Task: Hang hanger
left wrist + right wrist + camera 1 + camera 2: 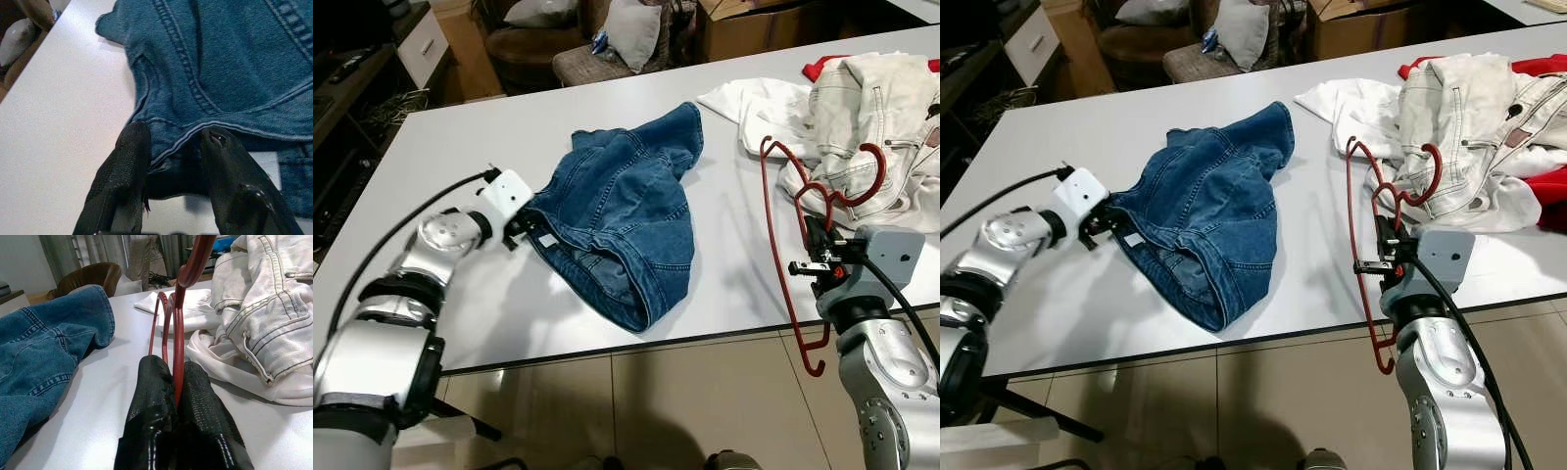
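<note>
The right gripper (pixel 819 257) grasps the red hanger (pixel 793 245); the left gripper (pixel 171 161) is open around the jeans jacket (pixel 622 211) hem on the worktop (pixel 509 127). I think the hanger must next enter the jacket.

Home living room, armchair (pixel 524 39) with cushion (pixel 633 29), clothes-strewn white table (pixel 460 147)

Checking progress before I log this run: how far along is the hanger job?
Done: right gripper is shut on the red hanger, left gripper is still open around the denim jacket's edge. In hand: only the hanger is held near the table. Left: hanger is not yet in the jacket, and nothing is hung.
</note>
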